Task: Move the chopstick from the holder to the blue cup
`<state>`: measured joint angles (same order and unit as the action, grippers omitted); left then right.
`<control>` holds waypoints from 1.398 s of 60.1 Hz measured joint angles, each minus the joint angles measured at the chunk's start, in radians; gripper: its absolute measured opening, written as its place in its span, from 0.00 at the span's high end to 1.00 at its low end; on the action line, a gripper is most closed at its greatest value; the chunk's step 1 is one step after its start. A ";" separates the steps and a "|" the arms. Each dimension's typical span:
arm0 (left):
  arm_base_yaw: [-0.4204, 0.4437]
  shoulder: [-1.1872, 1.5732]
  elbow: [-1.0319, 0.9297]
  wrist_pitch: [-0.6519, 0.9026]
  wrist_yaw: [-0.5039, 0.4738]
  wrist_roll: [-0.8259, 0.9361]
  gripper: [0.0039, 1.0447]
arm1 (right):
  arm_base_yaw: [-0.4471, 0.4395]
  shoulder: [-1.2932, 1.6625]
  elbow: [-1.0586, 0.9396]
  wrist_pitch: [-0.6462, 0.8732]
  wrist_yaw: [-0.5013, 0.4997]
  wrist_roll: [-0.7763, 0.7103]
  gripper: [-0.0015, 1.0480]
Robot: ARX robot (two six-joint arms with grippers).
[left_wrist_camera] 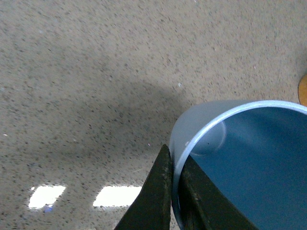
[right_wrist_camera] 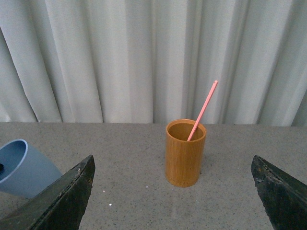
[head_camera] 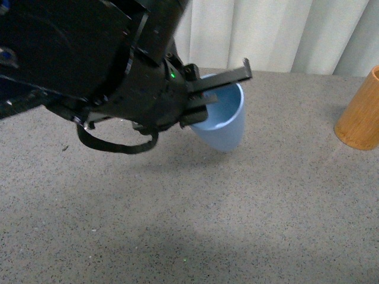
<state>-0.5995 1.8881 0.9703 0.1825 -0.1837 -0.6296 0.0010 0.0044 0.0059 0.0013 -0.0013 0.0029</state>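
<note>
My left gripper [head_camera: 228,89] is shut on the rim of the light blue cup [head_camera: 224,121] and holds it tilted over the table, one finger inside and one outside. In the left wrist view the cup [left_wrist_camera: 249,163] is empty, with the fingers [left_wrist_camera: 158,191] pinching its wall. The orange-brown holder [right_wrist_camera: 185,153] stands upright with one pink-red chopstick [right_wrist_camera: 202,110] leaning out of it. My right gripper [right_wrist_camera: 172,191] is open, facing the holder from some way back. The holder [head_camera: 361,112] also shows at the right edge of the front view. The cup shows tilted in the right wrist view [right_wrist_camera: 21,167].
The grey speckled table [head_camera: 195,213] runs to a white pleated curtain [right_wrist_camera: 120,57] at the back. The bulk of my left arm [head_camera: 77,53] fills the upper left of the front view.
</note>
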 joint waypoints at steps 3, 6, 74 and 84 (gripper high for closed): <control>-0.019 0.011 0.003 0.000 0.002 0.000 0.97 | 0.000 0.000 0.000 0.000 0.000 0.000 0.09; -0.036 0.021 0.005 0.000 0.003 0.000 0.97 | 0.000 0.000 0.000 0.000 0.000 0.000 0.09; -0.038 0.154 0.099 -0.011 -0.053 -0.038 0.97 | 0.000 0.000 0.000 0.000 0.000 0.000 0.09; -0.037 0.156 0.102 -0.017 -0.053 -0.038 0.97 | 0.000 0.000 0.000 0.000 0.000 0.000 0.09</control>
<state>-0.6361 2.0441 1.0721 0.1654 -0.2363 -0.6678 0.0010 0.0044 0.0059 0.0013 -0.0013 0.0029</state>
